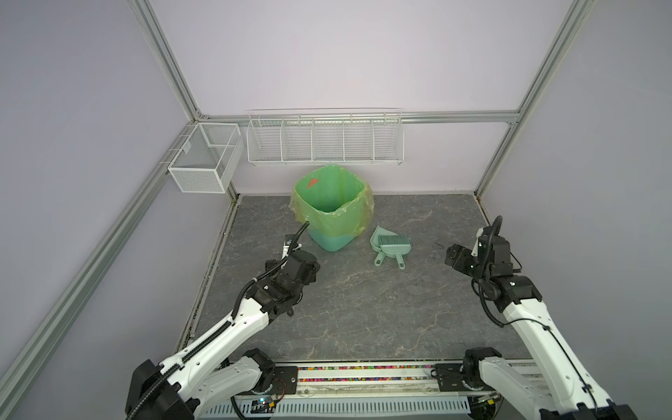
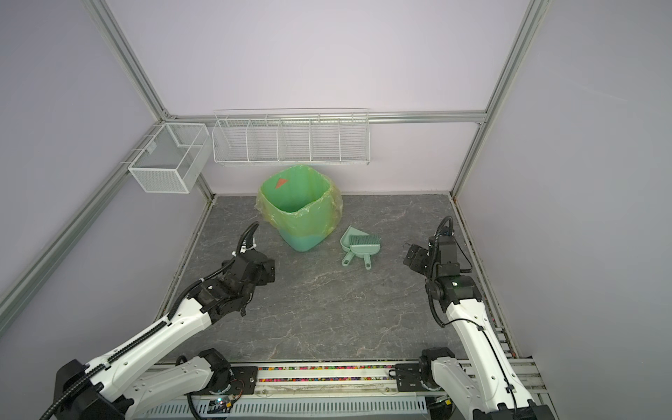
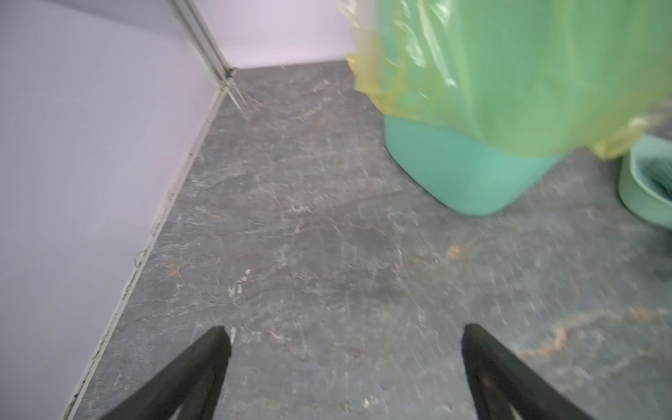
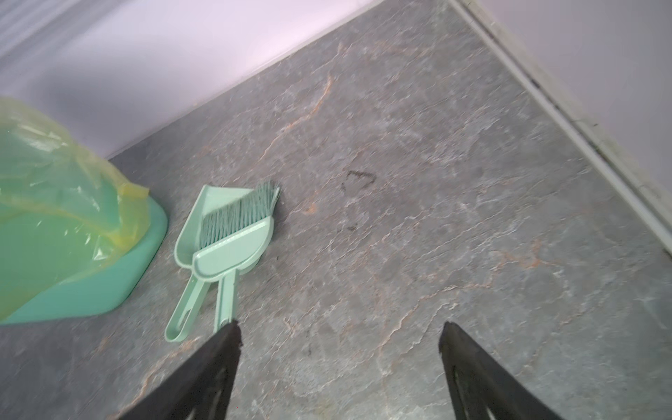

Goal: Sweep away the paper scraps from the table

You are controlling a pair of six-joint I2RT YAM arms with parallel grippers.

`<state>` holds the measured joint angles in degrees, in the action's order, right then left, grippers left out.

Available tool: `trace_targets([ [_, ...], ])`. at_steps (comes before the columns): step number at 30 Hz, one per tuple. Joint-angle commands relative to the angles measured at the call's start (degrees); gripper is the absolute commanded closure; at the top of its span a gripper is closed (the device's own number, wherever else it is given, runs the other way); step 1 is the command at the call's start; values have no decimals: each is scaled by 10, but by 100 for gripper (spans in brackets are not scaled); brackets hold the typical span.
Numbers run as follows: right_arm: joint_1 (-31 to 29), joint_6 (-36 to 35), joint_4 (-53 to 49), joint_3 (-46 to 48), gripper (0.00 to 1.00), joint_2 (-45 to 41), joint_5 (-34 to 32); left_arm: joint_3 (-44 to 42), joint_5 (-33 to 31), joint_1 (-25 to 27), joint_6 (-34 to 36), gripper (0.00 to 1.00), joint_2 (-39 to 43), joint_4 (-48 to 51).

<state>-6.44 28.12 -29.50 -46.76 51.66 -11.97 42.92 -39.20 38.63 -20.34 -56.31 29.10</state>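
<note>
Left gripper [image 3: 345, 336] had its jaws spread wide with nothing between them, just bare table [image 3: 291, 236] under the tips. The right gripper [image 4: 342, 327] was gaping and empty too, one black fingertip [image 4: 229, 338] overlapping the tip of the brush [image 4: 232, 254] handle in the right wrist view (can't tell if they touched).

Room to move: lots of open slab across the middle and front in both top views. Left gripper sat close to the table's left edge, where the wall and a frame rail [image 3: 203, 40] come down, with the teal bin [image 1: 332, 242] and its yellow-green liner [image 1: 329, 211] just off to its right. Right gripper was near the right edge rail [image 4: 567, 120], with a faint dark smudge [image 4: 358, 178] on the table ahead of it.

The brush lay on top of the dustpan [image 4: 192, 225], handles side by side pointing toward the front, just right of the bin. Dark grey veined surface, lilac walls, a mesh basket [image 1: 203, 160] and a wire shelf [image 1: 323, 140] hung on the back rails. I couldn't spot the paper scraps in any view.

Both arms reached forward from the front rail, forearms raised, grippers angled down.
</note>
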Motion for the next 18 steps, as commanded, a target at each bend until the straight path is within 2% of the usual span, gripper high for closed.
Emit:
trace_targets([
  [1,5,-16,15,22,11,-25,-76,-39,-68,-22,13,1,50,-87],
  [3,5,-20,26,34,11,-34,-97,-67,-97,-32,17,1,73,-121],
  [6,6,-25,30,42,11,-38,-118,-92,-105,-52,20,0,83,-151],
  [10,7,-26,36,50,12,-34,-148,-113,-114,-62,40,1,61,-195],
  [14,7,-16,33,49,11,-20,-195,-138,-154,-65,37,0,29,-247],
  [17,8,-10,34,45,11,-9,-215,-153,-134,-74,70,0,6,-321],
  [18,8,-12,36,44,11,-6,-217,-162,-123,-78,100,1,-2,-367],
])
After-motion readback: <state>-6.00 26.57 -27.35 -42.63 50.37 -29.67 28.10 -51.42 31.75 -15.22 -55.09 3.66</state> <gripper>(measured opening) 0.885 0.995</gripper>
